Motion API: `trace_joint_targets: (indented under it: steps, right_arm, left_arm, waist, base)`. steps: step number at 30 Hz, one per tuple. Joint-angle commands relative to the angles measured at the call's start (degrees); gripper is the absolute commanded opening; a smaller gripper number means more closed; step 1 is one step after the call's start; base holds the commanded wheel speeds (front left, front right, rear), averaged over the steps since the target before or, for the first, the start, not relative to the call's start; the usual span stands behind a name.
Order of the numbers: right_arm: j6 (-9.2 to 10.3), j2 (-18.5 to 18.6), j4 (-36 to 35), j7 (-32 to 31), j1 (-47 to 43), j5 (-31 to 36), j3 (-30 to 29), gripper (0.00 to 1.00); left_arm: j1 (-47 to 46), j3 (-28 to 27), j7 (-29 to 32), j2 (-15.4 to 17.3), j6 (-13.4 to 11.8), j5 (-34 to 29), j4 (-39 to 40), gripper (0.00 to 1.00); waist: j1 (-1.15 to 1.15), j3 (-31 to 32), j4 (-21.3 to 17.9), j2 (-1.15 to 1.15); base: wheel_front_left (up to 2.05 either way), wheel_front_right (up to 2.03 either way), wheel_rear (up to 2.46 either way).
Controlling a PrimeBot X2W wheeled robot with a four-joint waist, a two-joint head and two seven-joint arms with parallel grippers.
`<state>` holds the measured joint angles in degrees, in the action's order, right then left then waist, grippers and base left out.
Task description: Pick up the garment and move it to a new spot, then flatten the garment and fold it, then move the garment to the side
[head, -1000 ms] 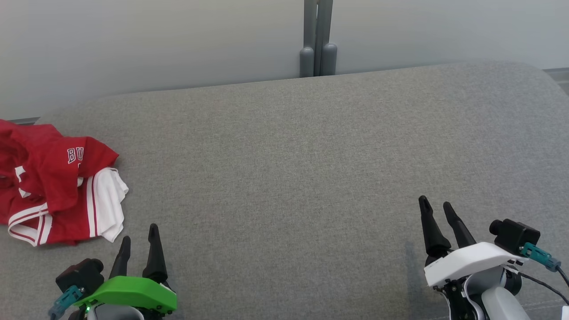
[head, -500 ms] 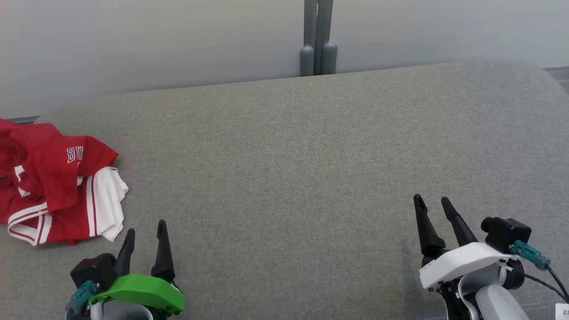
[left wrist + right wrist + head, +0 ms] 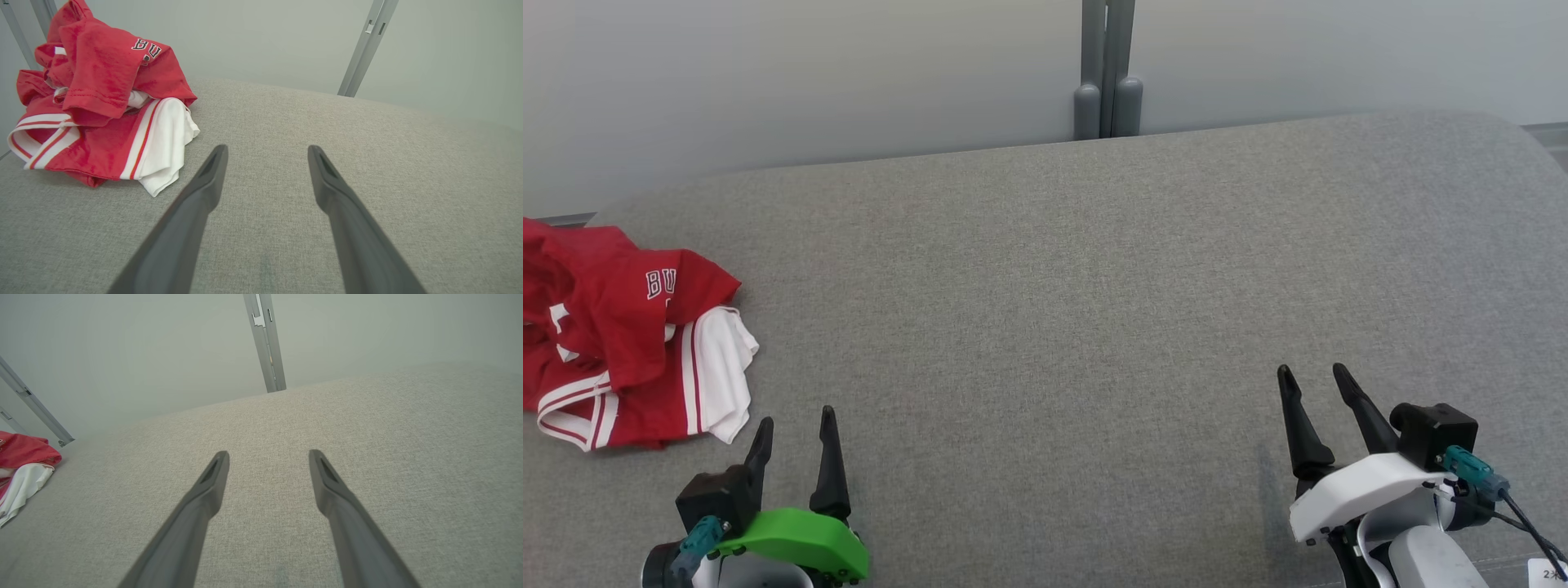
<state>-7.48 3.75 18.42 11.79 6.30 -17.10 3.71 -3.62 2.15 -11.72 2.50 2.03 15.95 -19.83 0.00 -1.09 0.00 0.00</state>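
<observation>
Nearest me, my left gripper [image 3: 796, 420] is at the lower left, fingers spread apart with nothing between them. My right gripper [image 3: 1312, 373], at the lower right, is likewise spread and empty. Both are over the grey fabric surface [image 3: 1045, 286]. The crumpled red-and-white jersey [image 3: 629, 343] lies heaped at the surface's left edge, just beyond my left fingertips and apart from them. Farther back, a grey post [image 3: 1107, 73] stands against the pale wall [image 3: 768, 82].
</observation>
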Motion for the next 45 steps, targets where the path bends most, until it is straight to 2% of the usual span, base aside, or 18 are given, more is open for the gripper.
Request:
trace_joint_targets:
  steps: [1,28,39,45]
  right_arm:
    - [-0.02,0.00,0.08,0.64,1.03,1.68,-0.09,1.00]
    - [-0.01,-0.42,1.36,3.49,1.13,14.84,-0.29,1.00]
    - [-0.01,-0.57,1.28,3.48,0.46,15.03,-1.17,1.00]
    - [-0.01,-0.63,1.01,3.48,0.28,14.85,-0.82,1.00]
  left_arm:
    - [-0.90,0.06,-0.62,0.49,-0.08,-1.47,0.01,1.00]
    - [-0.12,0.38,-3.60,0.58,-0.73,-10.78,-0.56,1.00]
    - [-0.21,0.27,-3.53,0.57,-1.59,-9.90,-1.27,1.00]
    - [-0.16,-0.03,-3.53,0.57,-1.90,-9.40,-1.12,1.00]
  waist:
    - [0.00,0.01,0.02,0.00]
    - [0.00,0.55,-0.12,0.00]
    - [0.00,0.39,0.16,0.00]
    - [0.00,0.11,1.59,0.00]
  base:
    - [0.00,0.00,0.00]
    - [0.00,0.00,0.00]
    - [0.00,0.00,0.00]
    - [0.00,0.00,0.00]
